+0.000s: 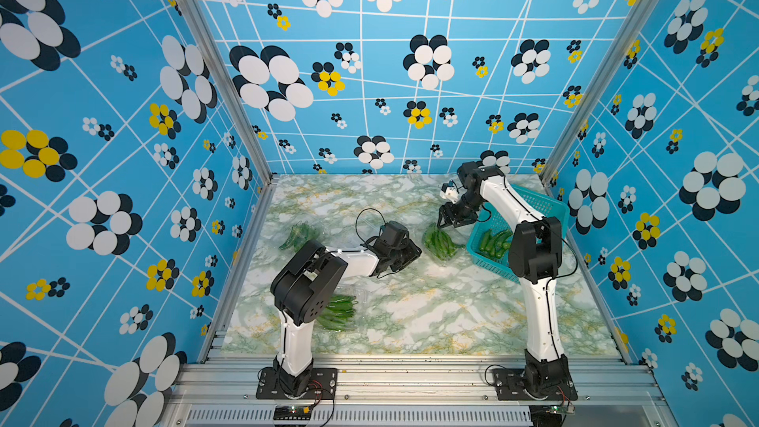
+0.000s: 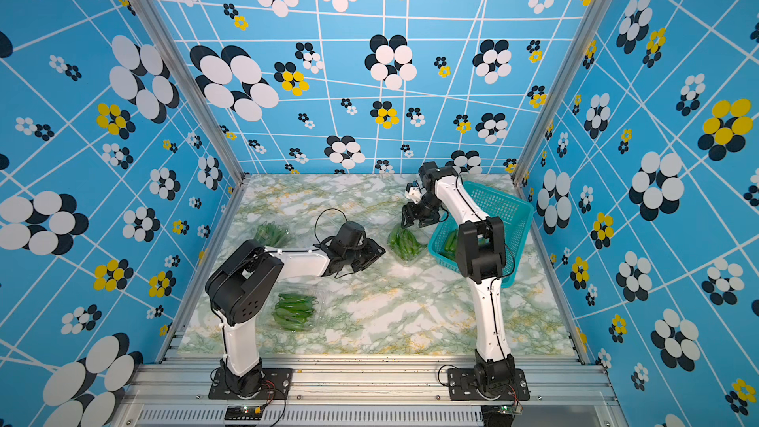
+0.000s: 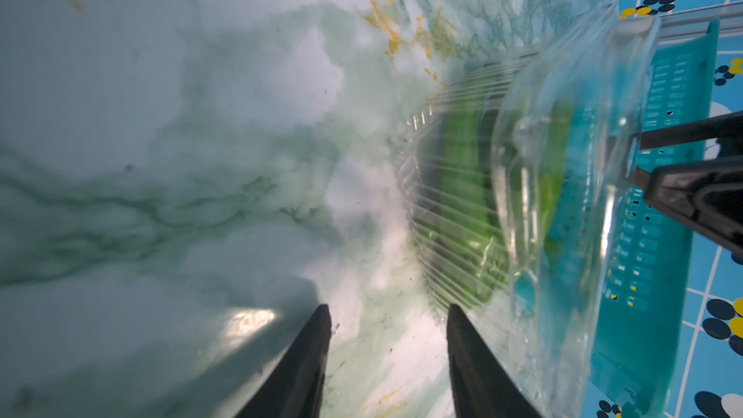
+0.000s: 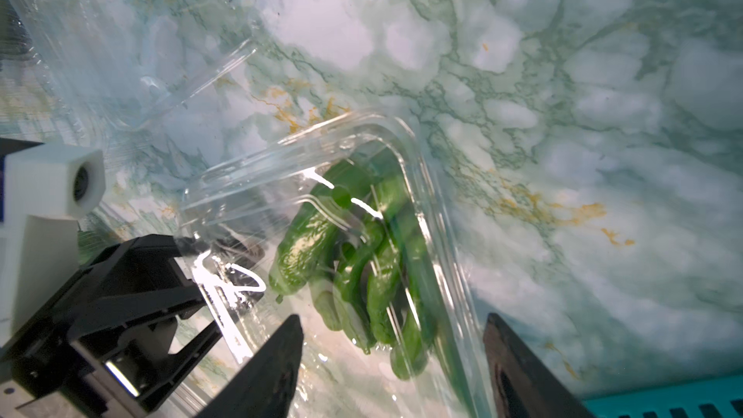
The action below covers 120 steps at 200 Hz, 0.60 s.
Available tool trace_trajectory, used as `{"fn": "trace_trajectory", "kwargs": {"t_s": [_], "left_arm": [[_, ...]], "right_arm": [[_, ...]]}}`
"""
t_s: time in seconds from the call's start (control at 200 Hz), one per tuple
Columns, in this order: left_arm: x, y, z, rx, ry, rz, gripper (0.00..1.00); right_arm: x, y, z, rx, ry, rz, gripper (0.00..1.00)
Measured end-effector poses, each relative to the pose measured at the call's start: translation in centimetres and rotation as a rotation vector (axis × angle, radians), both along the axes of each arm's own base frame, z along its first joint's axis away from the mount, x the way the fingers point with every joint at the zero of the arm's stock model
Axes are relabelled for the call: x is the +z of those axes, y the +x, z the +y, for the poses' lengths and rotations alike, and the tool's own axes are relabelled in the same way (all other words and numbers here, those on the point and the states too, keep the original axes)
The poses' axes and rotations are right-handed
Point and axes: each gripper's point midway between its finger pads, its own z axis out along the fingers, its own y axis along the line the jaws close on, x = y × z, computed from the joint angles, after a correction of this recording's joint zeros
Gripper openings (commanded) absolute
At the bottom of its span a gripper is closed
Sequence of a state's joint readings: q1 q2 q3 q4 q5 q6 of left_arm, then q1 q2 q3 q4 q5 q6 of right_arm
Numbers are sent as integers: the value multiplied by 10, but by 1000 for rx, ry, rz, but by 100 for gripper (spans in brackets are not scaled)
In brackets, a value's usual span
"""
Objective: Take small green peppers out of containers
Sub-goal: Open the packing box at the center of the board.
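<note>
Few small green peppers (image 1: 495,240) in your 2 o'clock teal basket (image 1: 538,205); three containers (image 4: 354,128) still hold some. Right pincer (image 1: 449,224) wide, left pincer (image 3: 388,309) half-open, empty.

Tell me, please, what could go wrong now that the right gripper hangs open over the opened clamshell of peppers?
1. The right gripper seems to straddle the container wall; closing could pinch plastic with the peppers.
2. The left gripper stands open beside the container, not gripping it, so a pull might drag it along.
3. Glossy peppers may slip before reaching the teal basket.
</note>
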<state>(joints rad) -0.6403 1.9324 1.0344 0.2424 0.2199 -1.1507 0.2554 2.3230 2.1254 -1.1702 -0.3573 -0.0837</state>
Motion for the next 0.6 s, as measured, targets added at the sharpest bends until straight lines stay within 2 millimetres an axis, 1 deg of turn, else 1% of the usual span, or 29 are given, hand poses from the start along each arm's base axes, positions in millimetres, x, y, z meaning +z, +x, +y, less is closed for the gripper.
{"fn": "trace_trajectory", "kwargs": {"t_s": [0.16,0.365,0.48,0.6], "left_arm": [[7,10,10,28,-13,-16,48],[10,17,18,49,-15,-23,47],[10,18,19,50,-16,-24,47],[16,18,19,50,-21,-32,47]], "right_arm": [[-15,-13,2,-4,-6,50,73],[-14,-15,5,-11,14,51,73],[-13,-14,7,-19,24,52,73],[-12,-12,9,-22,35,46,73]]}}
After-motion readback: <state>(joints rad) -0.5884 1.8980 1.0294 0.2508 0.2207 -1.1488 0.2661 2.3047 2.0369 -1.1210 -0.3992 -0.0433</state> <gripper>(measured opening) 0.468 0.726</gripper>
